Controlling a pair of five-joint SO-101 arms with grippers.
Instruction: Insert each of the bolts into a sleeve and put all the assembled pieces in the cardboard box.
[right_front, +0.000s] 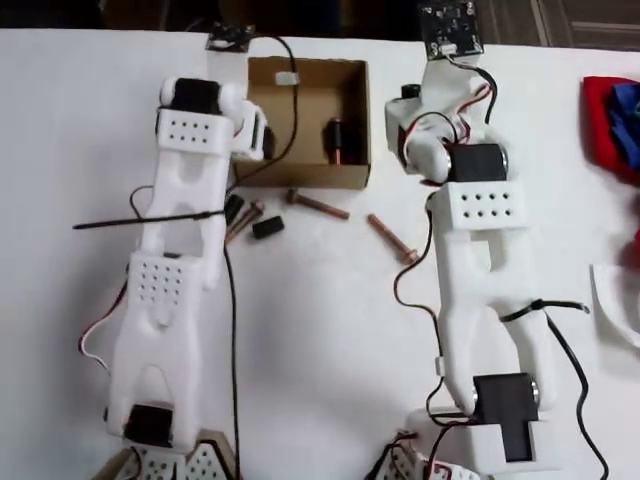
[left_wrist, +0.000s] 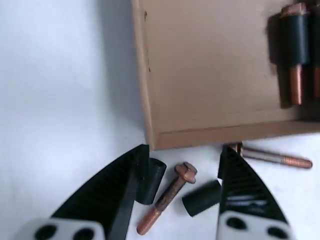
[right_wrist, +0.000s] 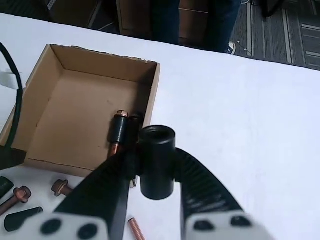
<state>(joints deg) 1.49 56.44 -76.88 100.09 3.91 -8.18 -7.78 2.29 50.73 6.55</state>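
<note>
The left gripper (left_wrist: 184, 159) hangs low over the white tabletop (left_wrist: 55, 90), just beside a corner of the cardboard box (left_wrist: 210, 135). Its fingers (left_wrist: 112, 192) are spread wide apart and hold nothing. Between them lie one bolt (left_wrist: 169, 197) and two loose sleeves (left_wrist: 150, 179), short and black, one on each side of the bolt. A second bolt (left_wrist: 272, 157) lies just past one finger, close along the box wall.

The right gripper (right_wrist: 155, 167) is up in the air near the box. Its fingers are squeezed tight on a held sleeve (right_wrist: 156, 142). This sleeve is black too and stands upright, with its round hole on top.

Inside the box, against one wall, lies a finished piece (right_wrist: 119, 131), a bolt with a black sleeve on it. Another one lies right next to it.

From above, a third bolt (right_front: 392, 238) lies by itself on the tabletop, close to the right arm. A red cloth (right_front: 608, 115) sits far off at the edge of the tabletop.
</note>
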